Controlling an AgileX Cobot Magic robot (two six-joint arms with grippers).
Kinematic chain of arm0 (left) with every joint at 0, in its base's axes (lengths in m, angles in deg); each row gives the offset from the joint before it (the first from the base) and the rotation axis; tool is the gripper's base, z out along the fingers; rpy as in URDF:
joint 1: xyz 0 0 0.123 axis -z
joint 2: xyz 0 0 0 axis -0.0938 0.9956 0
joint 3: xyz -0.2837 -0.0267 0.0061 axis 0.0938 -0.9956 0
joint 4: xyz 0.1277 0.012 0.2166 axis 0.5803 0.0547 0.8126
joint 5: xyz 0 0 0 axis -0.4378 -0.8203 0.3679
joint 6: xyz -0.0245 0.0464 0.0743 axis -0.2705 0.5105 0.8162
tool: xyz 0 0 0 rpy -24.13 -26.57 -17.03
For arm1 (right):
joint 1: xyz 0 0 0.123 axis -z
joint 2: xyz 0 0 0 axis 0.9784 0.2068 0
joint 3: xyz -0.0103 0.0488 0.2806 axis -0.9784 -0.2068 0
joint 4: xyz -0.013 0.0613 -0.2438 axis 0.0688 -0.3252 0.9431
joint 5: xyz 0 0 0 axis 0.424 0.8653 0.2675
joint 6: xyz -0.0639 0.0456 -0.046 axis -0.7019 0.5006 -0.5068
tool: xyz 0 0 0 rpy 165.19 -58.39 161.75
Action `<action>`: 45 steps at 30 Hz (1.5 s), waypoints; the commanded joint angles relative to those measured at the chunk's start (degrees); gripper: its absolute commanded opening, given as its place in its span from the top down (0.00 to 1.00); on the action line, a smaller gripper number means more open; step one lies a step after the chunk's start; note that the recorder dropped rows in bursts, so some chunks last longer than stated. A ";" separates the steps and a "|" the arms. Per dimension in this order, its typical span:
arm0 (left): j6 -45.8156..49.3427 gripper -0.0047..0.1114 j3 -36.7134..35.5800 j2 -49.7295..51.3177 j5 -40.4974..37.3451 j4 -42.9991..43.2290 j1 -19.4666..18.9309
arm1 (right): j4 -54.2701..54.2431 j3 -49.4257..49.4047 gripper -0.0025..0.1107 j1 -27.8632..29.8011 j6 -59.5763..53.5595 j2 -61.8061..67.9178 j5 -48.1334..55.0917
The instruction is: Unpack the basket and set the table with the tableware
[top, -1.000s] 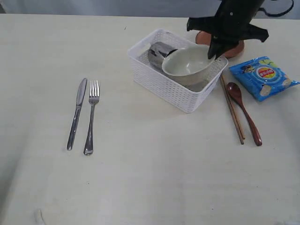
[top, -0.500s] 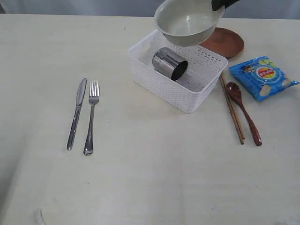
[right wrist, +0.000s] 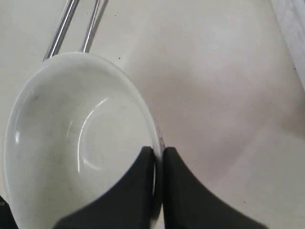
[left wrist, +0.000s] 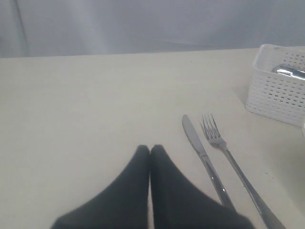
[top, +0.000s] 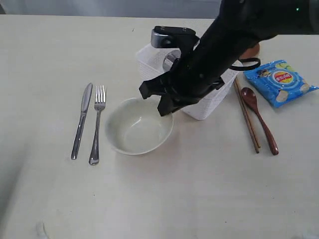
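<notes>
I am setting the bowl (top: pixel 139 127) beside the fork (top: pixel 97 124), my right gripper (right wrist: pixel 157 152) pinching its rim; next, I judge, I am releasing and lifting clear.

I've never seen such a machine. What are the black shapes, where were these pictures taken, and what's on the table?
It's a robot with two arms, each ending in a two-fingered gripper. One picture views the table; the others come from cameras on the wrists. The right gripper pinches the rim of a bowl beside the fork and knife. The left gripper is shut, empty. A white basket holds a steel mug; chopsticks, a wooden spoon and a blue snack bag lie beside it.
</notes>
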 commanded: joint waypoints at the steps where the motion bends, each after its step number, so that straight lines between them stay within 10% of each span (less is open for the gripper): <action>1: -0.24 0.96 -0.18 -0.15 0.61 0.47 0.29 | -1.54 -3.82 0.98 -0.15 -1.32 -0.46 -6.21; 22: -0.24 0.96 -0.18 -0.15 0.61 0.47 0.29 | -2.50 -7.51 0.98 -0.15 -0.76 2.23 -9.56; 34: -0.24 0.96 -0.18 -0.15 0.61 0.47 0.29 | -1.29 -1.46 0.62 -0.15 0.16 -0.48 -2.69; 39: -0.24 0.96 -0.18 -0.15 0.61 0.47 0.29 | 23.66 9.51 0.62 -0.15 24.15 -3.88 -1.85; 45: -0.24 0.96 -0.18 -0.15 0.61 0.47 0.29 | 28.03 18.33 0.62 4.68 35.64 2.77 2.01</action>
